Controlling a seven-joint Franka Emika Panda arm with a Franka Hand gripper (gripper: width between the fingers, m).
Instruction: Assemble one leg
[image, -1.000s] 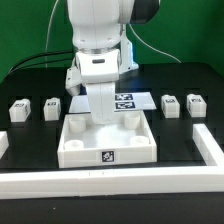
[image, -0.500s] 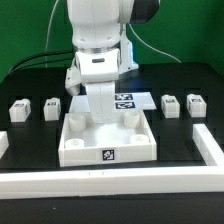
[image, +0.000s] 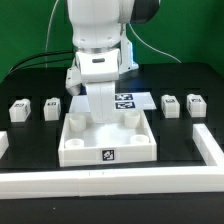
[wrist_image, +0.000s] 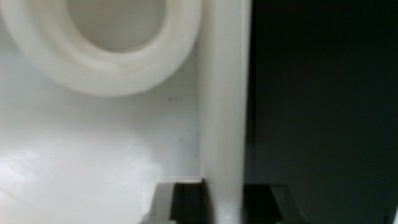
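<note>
Four small white legs with square markers stand on the black table: two at the exterior view's left (image: 19, 110) (image: 52, 107) and two at its right (image: 172, 104) (image: 195, 104). The large white square tray-like piece (image: 108, 150) with round corner sockets lies in the middle. My gripper (image: 101, 112) is down at the tray's far side. In the wrist view the gripper (wrist_image: 224, 195) has its dark fingers (wrist_image: 185, 205) on either side of the tray's thin upright wall (wrist_image: 224, 100), pressed against it. A round socket (wrist_image: 107, 45) lies beside the wall. The gripper holds no leg.
The marker board (image: 128, 101) lies flat behind the tray, partly hidden by the arm. A raised white border runs along the front (image: 110, 182) and the exterior view's right (image: 208, 145) of the table. Cables hang behind the arm.
The gripper has closed on the tray's far wall. The legs and the tray have not moved.
</note>
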